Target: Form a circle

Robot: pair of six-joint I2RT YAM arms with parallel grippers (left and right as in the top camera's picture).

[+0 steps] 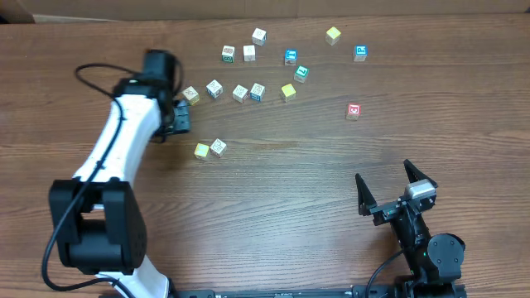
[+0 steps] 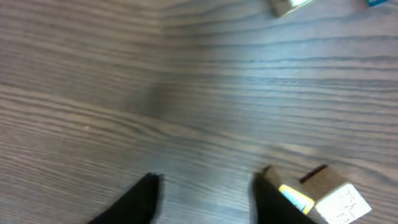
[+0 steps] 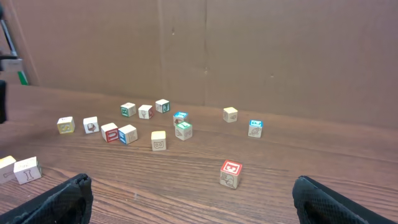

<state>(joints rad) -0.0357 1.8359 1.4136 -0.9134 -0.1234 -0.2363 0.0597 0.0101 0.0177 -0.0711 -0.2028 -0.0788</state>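
No circle of cubes shows in these views; small cubes lie scattered over the wooden table [image 1: 273,182]. A loose row runs from a yellowish cube [image 1: 191,94] to a yellow cube [image 1: 288,91]. A plain yellow cube [image 1: 201,151] and a pale wood cube [image 1: 218,146] sit side by side below my left gripper [image 1: 180,116]. In the left wrist view my left gripper [image 2: 208,180] is open over bare wood. A pale cube with a yellow edge [image 2: 329,196] lies just outside its right finger. My right gripper [image 1: 383,174] [image 3: 189,186] is wide open and holds nothing.
More cubes sit toward the back, among them a blue-faced one [image 1: 360,52] and a yellow one [image 1: 333,35]. A red-topped cube [image 1: 354,110] [image 3: 230,173] lies alone ahead of the right gripper. A cardboard wall [image 3: 249,50] stands behind the table.
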